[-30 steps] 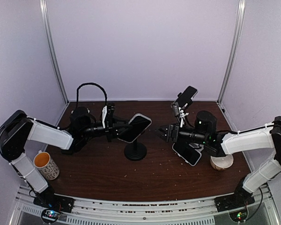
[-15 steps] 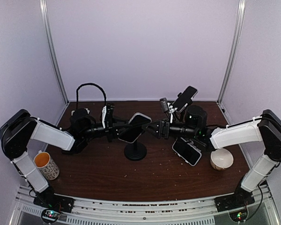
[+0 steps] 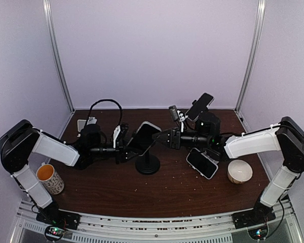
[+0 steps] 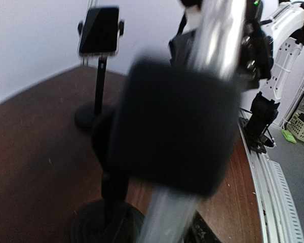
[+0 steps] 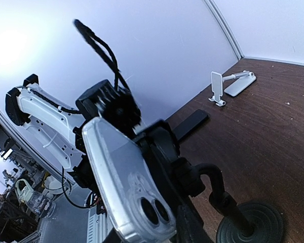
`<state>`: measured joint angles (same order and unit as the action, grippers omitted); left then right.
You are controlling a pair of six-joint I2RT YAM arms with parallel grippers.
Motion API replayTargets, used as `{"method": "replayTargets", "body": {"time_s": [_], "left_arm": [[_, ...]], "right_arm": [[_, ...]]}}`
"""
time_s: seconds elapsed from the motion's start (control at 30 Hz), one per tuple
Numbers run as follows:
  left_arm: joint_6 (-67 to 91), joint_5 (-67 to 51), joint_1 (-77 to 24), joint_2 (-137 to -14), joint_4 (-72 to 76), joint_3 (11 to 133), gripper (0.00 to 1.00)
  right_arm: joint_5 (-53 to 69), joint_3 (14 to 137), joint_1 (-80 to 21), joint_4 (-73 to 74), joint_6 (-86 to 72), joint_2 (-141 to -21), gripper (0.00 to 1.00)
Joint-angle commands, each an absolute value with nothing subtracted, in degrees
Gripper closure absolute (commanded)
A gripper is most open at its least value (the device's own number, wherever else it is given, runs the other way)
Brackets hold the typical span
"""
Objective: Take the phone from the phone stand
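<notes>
**Two grippers close in on a phone tilted in its stand**

The left gripper (image 3: pixel 125 150) sits at the lower left edge of the phone (image 3: pixel 144 135). The phone is perched at a tilt in the cradle of the black phone stand (image 3: pixel 147 165), near the middle of the surface (image 3: pixel 142 197). The right gripper (image 3: pixel 163 137) meets the phone's upper right edge. I cannot tell whether either gripper is pinching the phone or merely alongside it, because one close view is blurred and the phone fills the other.

The phone looks like a rigid, fairly light slab in a clear glossy case (image 5: pixel 116 172), so it is probably slippery and fragile. I'd take it by its long side edges, clear of the twin lenses (image 5: pixel 143 211). No brand or writing is legible.
</notes>
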<state>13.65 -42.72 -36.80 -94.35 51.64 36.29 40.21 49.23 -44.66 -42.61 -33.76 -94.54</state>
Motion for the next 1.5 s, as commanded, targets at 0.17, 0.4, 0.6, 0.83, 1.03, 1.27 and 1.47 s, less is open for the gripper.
{"method": "replayTargets", "body": {"time_s": [0.17, 0.4, 0.6, 0.83, 1.03, 1.27, 1.47], "left_arm": [[11.65, -38.67, -37.32, -87.46, 32.85, 35.64, 0.52], [7.94, -33.77, -37.36, -77.64, 21.78, 36.34, 0.25], [4.22, -30.81, -37.35, -70.69, 7.35, 40.72, 0.02], [1.08, -25.92, -37.27, -65.06, -4.99, 47.02, 0.02], [-0.67, -30.0, -37.27, -65.65, -8.32, 52.4, 0.02], [-4.36, -35.03, -37.27, -75.5, -15.86, 63.27, 0.18], [-4.78, -38.51, -37.32, -82.24, -19.17, 71.02, 0.28]], "right_arm": [[44.61, 52.02, -45.2, -38.72, -32.64, -93.47, 0.85], [45.39, 52.01, -44.97, -36.9, -31.45, -93.03, 0.89], [46.47, 52.12, -44.44, -35.56, -30.43, -92.84, 0.91], [49.09, 52.69, -43.72, -34.18, -29.59, -93.18, 0.92], [50.48, 54.01, -42.93, -30.67, -27.54, -92.95, 0.9], [50.86, 55.54, -42.63, -27.4, -25.9, -93.12, 0.87], [50.98, 55.72, -42.59, -27.19, -25.85, -93.1, 0.86]]}}
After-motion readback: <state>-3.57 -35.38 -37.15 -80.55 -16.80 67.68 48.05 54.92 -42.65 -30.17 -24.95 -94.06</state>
